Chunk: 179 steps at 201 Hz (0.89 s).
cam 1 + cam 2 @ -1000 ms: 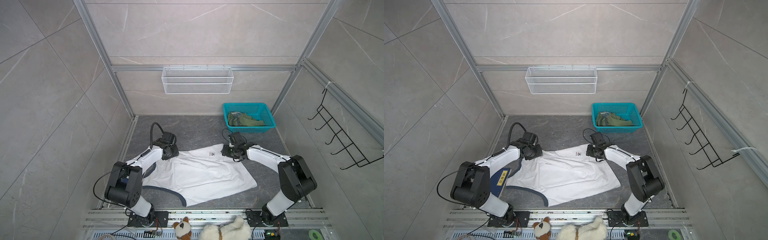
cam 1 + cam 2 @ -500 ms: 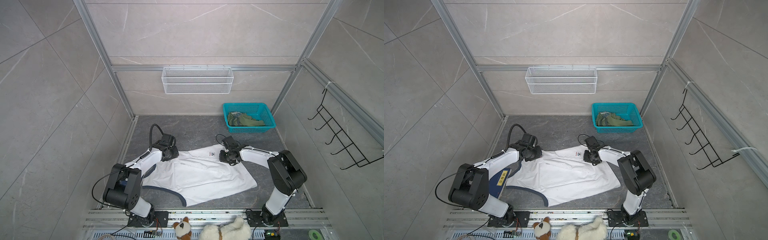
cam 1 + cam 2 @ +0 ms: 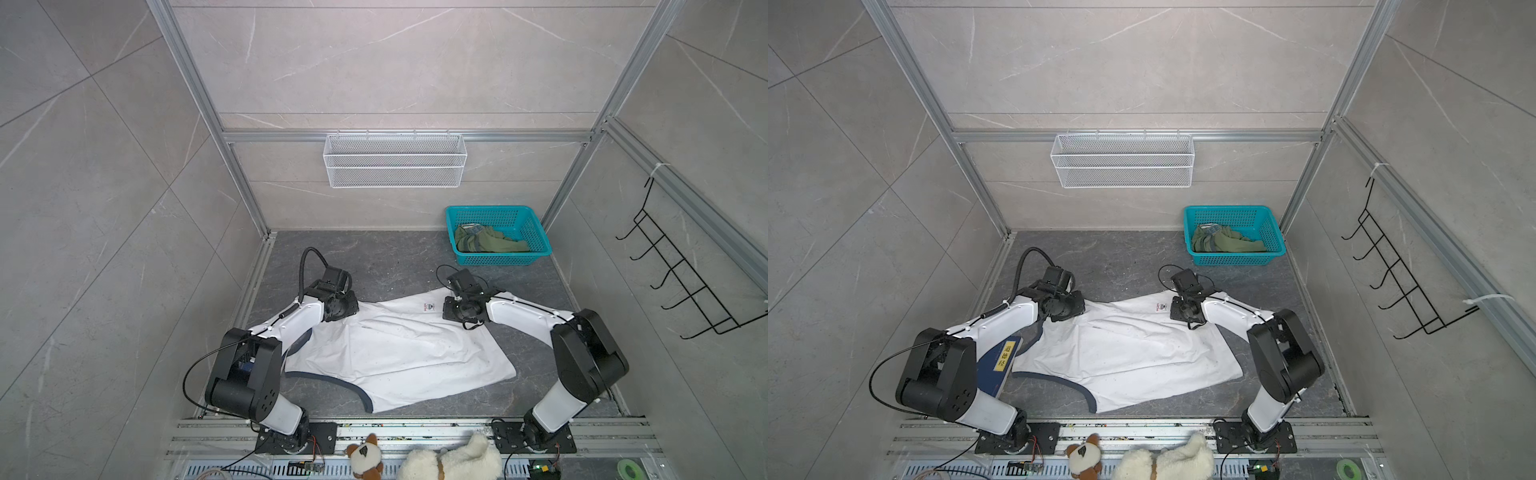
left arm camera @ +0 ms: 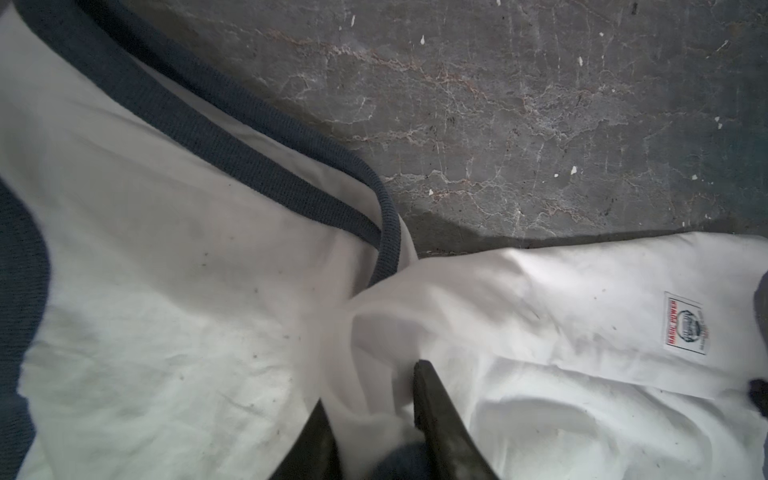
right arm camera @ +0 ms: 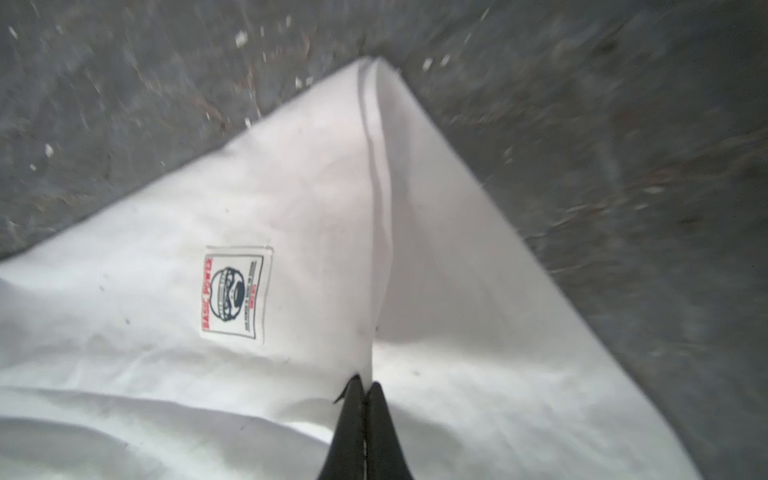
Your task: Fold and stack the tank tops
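The white tank top (image 3: pixel 407 353) (image 3: pixel 1129 353) with navy trim (image 4: pixel 232 145) lies spread on the dark grey floor. My left gripper (image 3: pixel 347 307) (image 3: pixel 1073 307) is low over its far left corner. In the left wrist view the left gripper (image 4: pixel 370 386) is part open around a bunched fold of white cloth. My right gripper (image 3: pixel 451 309) (image 3: pixel 1177 309) is at the far right corner, beside a small label (image 5: pixel 237 293). Seen from the right wrist, the right gripper (image 5: pixel 365 384) pinches a raised ridge of the hem. The olive green tank top (image 3: pixel 486 243) (image 3: pixel 1225 241) lies crumpled in the teal basket (image 3: pixel 498 259).
A white wire basket (image 3: pixel 395 160) hangs on the back wall and a black hook rack (image 3: pixel 685 282) on the right wall. Two plush toys (image 3: pixel 449 461) lie on the front rail. A blue sheet with a yellow label (image 3: pixel 1000 357) lies under the left arm.
The right gripper slid a little left along the hem and its jaws closed on the cloth. The left jaws narrowed around the fold at the far left corner.
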Available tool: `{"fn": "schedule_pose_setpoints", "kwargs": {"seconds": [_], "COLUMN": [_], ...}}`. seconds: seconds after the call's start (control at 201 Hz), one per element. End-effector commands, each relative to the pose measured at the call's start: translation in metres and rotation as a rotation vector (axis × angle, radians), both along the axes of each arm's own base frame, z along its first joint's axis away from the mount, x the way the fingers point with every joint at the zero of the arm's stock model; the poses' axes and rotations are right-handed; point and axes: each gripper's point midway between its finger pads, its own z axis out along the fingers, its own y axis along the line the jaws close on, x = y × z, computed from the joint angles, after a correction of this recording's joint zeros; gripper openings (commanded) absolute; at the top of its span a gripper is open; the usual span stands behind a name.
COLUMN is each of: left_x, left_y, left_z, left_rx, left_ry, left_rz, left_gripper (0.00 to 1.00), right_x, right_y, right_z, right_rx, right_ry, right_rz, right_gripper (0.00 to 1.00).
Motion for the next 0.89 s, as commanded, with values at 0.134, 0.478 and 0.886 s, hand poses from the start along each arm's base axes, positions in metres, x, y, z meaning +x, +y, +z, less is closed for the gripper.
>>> {"fn": "schedule_pose_setpoints", "kwargs": {"seconds": [0.134, 0.478, 0.886], "left_x": [0.018, 0.043, 0.042], "left_y": [-0.026, -0.06, -0.086], "left_z": [0.036, 0.04, 0.052], "left_rx": [-0.033, -0.113, -0.255], "left_ry": [-0.115, -0.134, -0.165], "left_rz": [-0.118, -0.228, -0.314], "left_gripper": [0.26, 0.5, 0.75], "right_x": [0.018, 0.017, 0.012], "right_y": [-0.075, -0.099, -0.098], "right_z": [0.065, 0.067, 0.06], "right_rx": [-0.053, -0.023, -0.008], "right_ry": [-0.14, -0.135, -0.121], "right_rz": [-0.154, -0.192, -0.169], "right_gripper": [0.0, 0.0, 0.0]}}
